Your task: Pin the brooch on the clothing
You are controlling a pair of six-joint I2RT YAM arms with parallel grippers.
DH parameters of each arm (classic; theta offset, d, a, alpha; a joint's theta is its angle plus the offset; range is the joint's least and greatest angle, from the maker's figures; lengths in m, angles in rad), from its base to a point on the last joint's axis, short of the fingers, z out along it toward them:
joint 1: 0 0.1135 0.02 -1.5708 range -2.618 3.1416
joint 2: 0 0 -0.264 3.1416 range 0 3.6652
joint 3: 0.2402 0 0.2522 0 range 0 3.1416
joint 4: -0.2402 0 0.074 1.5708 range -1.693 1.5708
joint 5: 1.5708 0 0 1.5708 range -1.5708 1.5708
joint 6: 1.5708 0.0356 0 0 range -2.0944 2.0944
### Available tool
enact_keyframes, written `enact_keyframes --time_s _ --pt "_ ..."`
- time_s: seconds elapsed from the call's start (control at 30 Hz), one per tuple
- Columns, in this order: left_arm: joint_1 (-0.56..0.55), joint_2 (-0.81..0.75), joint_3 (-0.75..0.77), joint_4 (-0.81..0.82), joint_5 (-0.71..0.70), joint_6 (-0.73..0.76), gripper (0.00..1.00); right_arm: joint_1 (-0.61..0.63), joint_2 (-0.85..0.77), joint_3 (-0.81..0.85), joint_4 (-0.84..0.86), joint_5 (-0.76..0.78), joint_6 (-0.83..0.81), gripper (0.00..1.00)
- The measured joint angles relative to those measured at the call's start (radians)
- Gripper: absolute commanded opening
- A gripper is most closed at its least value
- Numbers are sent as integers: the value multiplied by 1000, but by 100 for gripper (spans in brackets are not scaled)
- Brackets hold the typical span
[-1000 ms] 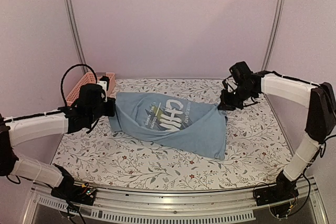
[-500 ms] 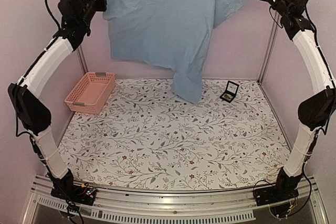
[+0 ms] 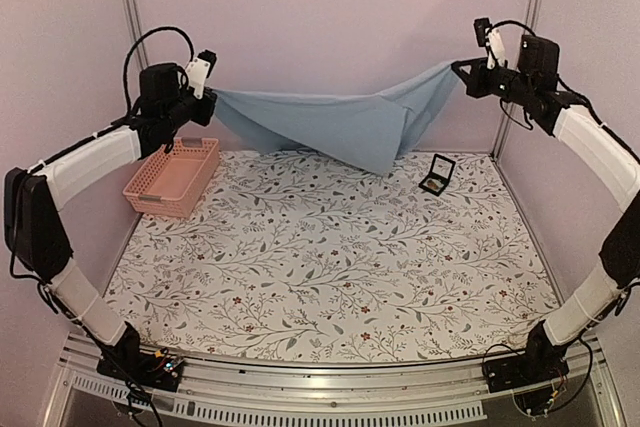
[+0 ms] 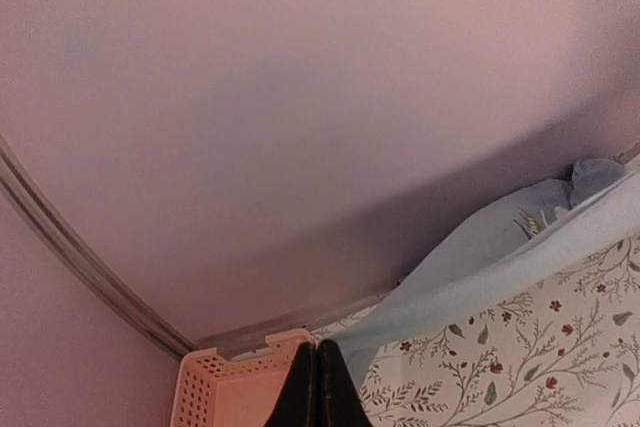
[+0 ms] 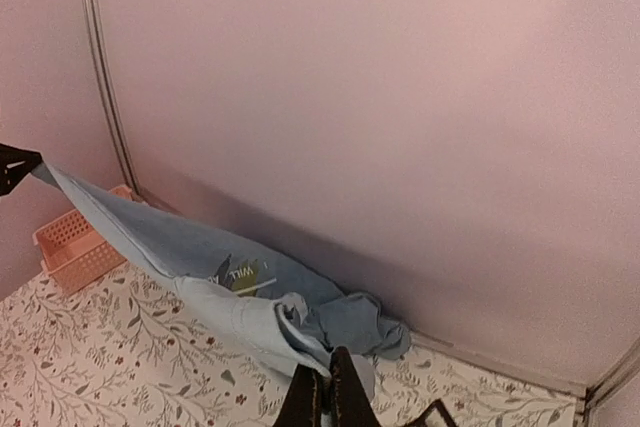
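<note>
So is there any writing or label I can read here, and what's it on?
On the T-shirt: a scrap of white and green print in a fold, too small and crumpled to read.
On the pink basket and the small black case: no writing visible.

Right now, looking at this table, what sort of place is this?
Probably a robot test booth: a left arm and right arm bolted to a metal rail, plain pink walls with metal posts, and a T-shirt stretched between the left hand and right hand over a flowered table.
</note>
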Motion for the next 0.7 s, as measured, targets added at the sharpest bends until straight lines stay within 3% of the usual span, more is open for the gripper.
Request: enact_keyframes --time_s 0.13,0.23,0.53,0.7 --pt "-32 -130 -188 -108 0 -48 0 66 -153 -345 -90 -8 -5 0" --pt "-90 -178 -264 -210 1 -100 0 179 -245 -502 -167 -4 7 0" --pt "-333 -199 -357 -650 -85 -255 0 544 -202 -691 -436 44 177 0" --pt "-403 -208 -358 -851 -164 -284 0 605 -193 -748 -569 46 293 0"
